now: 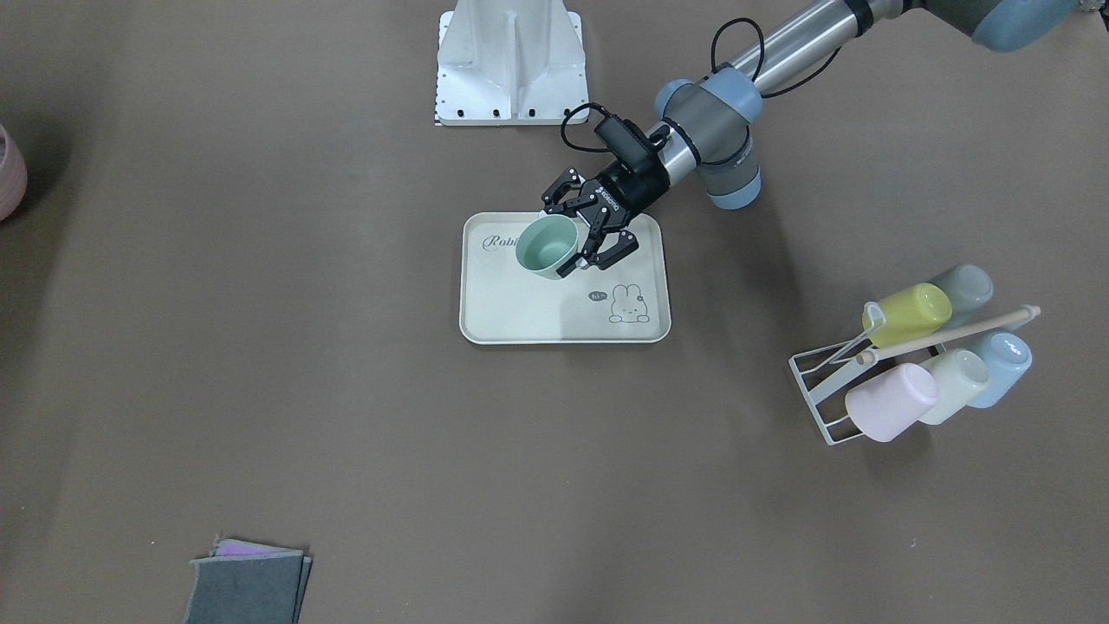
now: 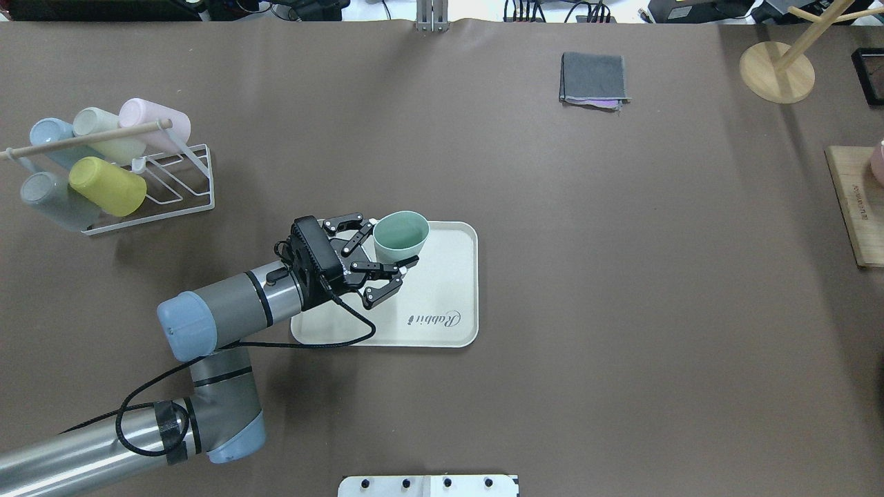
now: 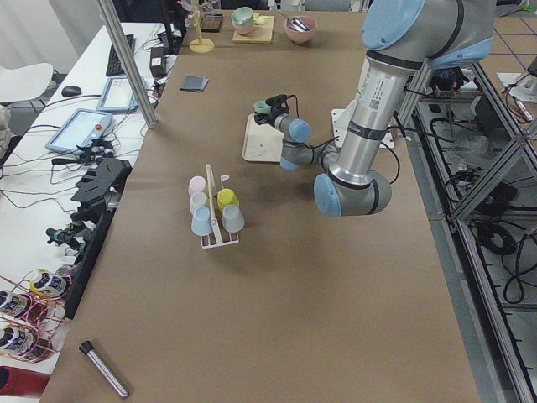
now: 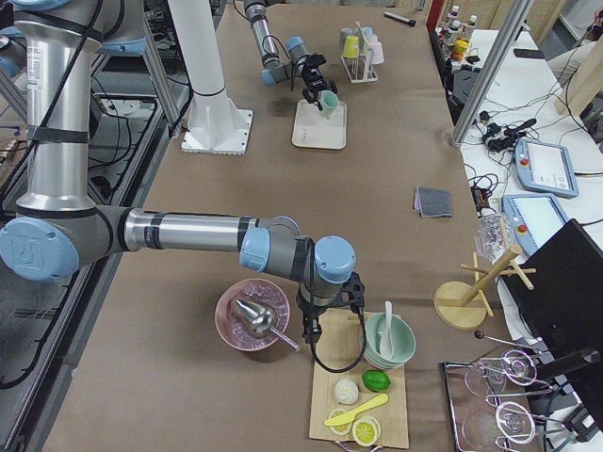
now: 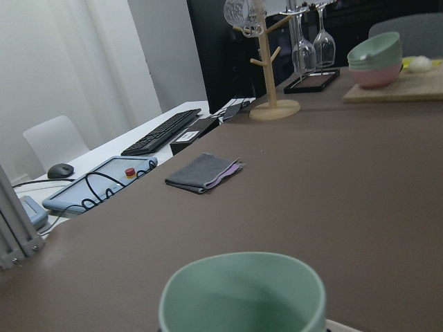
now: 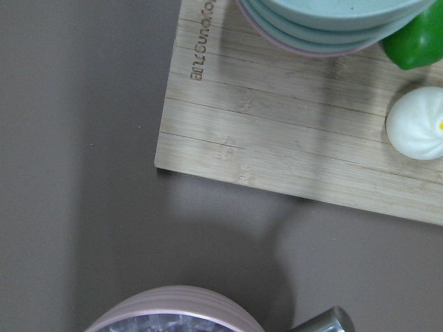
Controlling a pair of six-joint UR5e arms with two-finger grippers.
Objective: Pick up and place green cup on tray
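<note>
Overhead, the left gripper [image 2: 394,243] has its jaws closed on the sides of the green cup [image 1: 546,245], one finger on each flank. The cup is upright, mouth up, and empty. It hangs above the cream tray [image 2: 449,276]. The two fixed top views place it over different parts of the tray, so it appears lifted clear of the tray floor rather than resting there. The left wrist camera sees only the cup's rim at the bottom of its picture, with brown counter [image 2: 621,276] beyond. The tray lies flat near the middle of the counter, its "Rabbit" script toward the robot.

To the far left stands a white wire cup rack [image 2: 181,185] with five cups lying on it, well apart from the tray. Folded grey cloths [image 2: 594,79] lie far off to the right.

At the counter's right end, the right gripper [image 4: 311,325] hangs well above the gap between a pink bowl [image 4: 250,315] and a wooden board [image 4: 363,395]. Its jaws are open.
</note>
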